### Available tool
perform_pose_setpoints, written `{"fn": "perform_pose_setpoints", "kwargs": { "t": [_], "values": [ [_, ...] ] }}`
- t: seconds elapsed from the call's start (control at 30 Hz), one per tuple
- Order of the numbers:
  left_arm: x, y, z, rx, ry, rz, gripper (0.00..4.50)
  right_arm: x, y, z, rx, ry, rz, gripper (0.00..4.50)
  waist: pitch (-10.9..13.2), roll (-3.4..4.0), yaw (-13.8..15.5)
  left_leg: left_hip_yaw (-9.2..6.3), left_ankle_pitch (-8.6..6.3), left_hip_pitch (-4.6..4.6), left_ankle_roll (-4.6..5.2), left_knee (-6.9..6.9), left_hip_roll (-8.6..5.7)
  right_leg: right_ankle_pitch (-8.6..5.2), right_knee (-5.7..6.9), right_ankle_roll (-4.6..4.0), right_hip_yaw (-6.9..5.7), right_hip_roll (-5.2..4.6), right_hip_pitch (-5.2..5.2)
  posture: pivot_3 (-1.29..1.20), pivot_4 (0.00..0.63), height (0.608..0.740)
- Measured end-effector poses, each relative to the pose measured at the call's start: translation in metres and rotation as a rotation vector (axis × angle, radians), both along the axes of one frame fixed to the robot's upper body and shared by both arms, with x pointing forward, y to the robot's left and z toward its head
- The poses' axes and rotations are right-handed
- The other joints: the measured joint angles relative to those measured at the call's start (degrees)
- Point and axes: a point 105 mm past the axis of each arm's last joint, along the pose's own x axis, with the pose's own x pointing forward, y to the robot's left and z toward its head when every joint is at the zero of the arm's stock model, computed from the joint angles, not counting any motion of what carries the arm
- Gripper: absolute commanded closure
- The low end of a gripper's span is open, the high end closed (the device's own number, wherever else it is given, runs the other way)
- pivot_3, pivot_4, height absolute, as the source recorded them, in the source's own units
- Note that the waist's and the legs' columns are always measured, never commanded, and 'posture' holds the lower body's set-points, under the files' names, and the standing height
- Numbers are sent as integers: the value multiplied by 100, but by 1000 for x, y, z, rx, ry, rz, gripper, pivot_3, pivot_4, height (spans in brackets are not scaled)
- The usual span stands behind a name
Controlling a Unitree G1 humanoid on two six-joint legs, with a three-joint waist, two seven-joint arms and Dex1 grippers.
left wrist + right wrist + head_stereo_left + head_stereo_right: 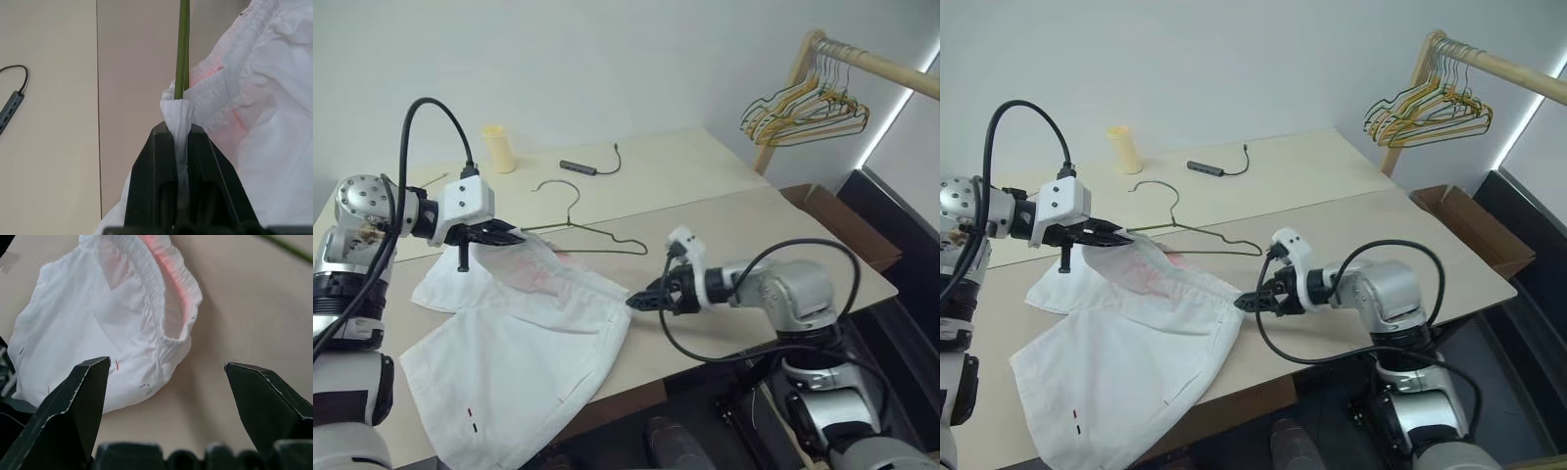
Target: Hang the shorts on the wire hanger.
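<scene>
Pinching the shorts (230,112) waistband beside the wire hanger (183,49), the left gripper (181,134) was clamped — detail its wrist view gave. The right gripper (166,382) gaped wide, empty, just off the waistband's other end.

No readable text, labels, brands or numbers on anything.

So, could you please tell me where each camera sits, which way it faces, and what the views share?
Left eye view: head camera, looking forward and down on the table, the shorts, the wire hanger and both arms.
Right eye view: its stereo twin, showing the same scene.
Left wrist view: looks along the left claw, shut on the shorts' waistband beside the hanger wire.
Right wrist view: looks between the open right claw fingers at the waistband.
All four views share the shorts.
</scene>
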Motion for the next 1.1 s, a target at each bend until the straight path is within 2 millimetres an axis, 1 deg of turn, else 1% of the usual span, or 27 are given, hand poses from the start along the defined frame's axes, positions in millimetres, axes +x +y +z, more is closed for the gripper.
{"fn": "perform_pose_setpoints", "kwargs": {
  "t": [0.1,0.2,0.27,0.33,0.37,0.53,0.57,0.73,0.87,0.97,1.1],
  "values": [
    [-1,1,-3,-1,6,2,4500,0,8,-9,11,47,-21,177,0,0,-1,0,0,1,0,1,-3,1,0,1,1,-4,1,-216,0,740],
    [-3,0,-7,0,13,2,4500,1,11,-17,11,77,-39,762,0,0,2,-2,0,2,0,0,-3,0,1,1,0,-2,1,-207,0,740],
    [-2,0,-6,-1,3,6,4500,3,9,-22,7,89,-57,1461,0,0,8,-3,0,0,0,0,-3,0,-1,1,-1,-3,2,-201,0,740],
    [-2,0,-4,-7,-6,14,4500,3,12,-26,18,106,-63,2117,0,0,12,-3,0,0,0,1,-4,0,-1,2,0,-3,1,-197,0,740],
    [-2,0,-4,-11,-8,17,4500,3,14,-26,28,114,-58,2574,0,0,12,-3,0,0,0,0,-3,1,0,2,0,-3,1,-197,0,740],
    [-5,-2,-6,-30,-12,14,4500,2,16,-26,46,124,-50,4362,0,0,13,-4,0,1,0,0,-3,0,0,2,0,-2,2,-190,0,740],
    [-5,-1,-5,-38,-16,16,4500,2,16,-26,48,122,-49,4481,0,0,14,-4,0,1,0,0,-3,0,0,2,-1,-3,1,-190,0,740],
    [-12,3,0,-71,-7,18,4500,7,12,-25,31,71,-58,4481,0,0,14,-4,0,0,0,0,-2,0,-2,2,-1,-3,1,-192,0,740],
    [-21,8,0,-51,36,-3,4500,16,-5,-30,-84,-47,-72,4481,0,0,16,-3,0,0,0,0,-3,-1,-4,5,-1,-2,2,-195,0,740],
    [-28,6,-3,-53,63,-36,4500,23,-16,-31,-141,-117,-77,4481,0,0,23,-3,0,2,0,0,-3,-2,-5,5,-1,-2,3,-195,0,740],
    [-31,6,-2,-51,73,-57,4500,27,-26,-28,-154,-159,-76,4481,0,0,22,-2,0,2,0,-1,-3,-2,-7,5,-1,-1,4,-195,0,740]
  ]
}}
